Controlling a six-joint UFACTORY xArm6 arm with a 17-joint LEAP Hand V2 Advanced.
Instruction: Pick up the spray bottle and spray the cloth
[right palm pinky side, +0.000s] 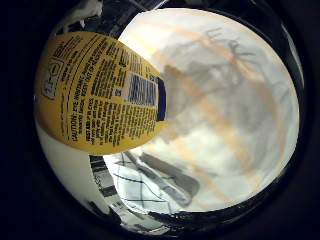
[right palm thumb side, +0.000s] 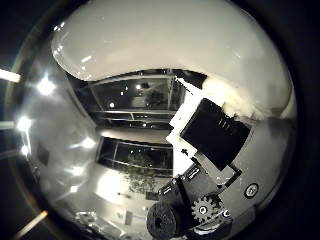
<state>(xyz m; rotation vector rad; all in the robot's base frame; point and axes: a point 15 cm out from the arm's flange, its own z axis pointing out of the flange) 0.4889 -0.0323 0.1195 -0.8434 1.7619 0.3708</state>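
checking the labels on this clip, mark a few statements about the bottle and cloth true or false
1. The bottle has a yellow label with a barcode. True.
2. The bottle fills little of the view, so it lies far from the palm. False: it fills much of the view and is close.
3. A pale cloth with orange stripes lies beyond the bottle. True.
4. The cloth is solid dark blue. False: it is pale with orange stripes.
5. Part of the hand shows in the thumb side view. True.

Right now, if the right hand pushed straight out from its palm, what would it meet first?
Likely the white spray bottle with the yellow label, already close to the palm; the striped pale cloth lies beyond it, depth unclear.
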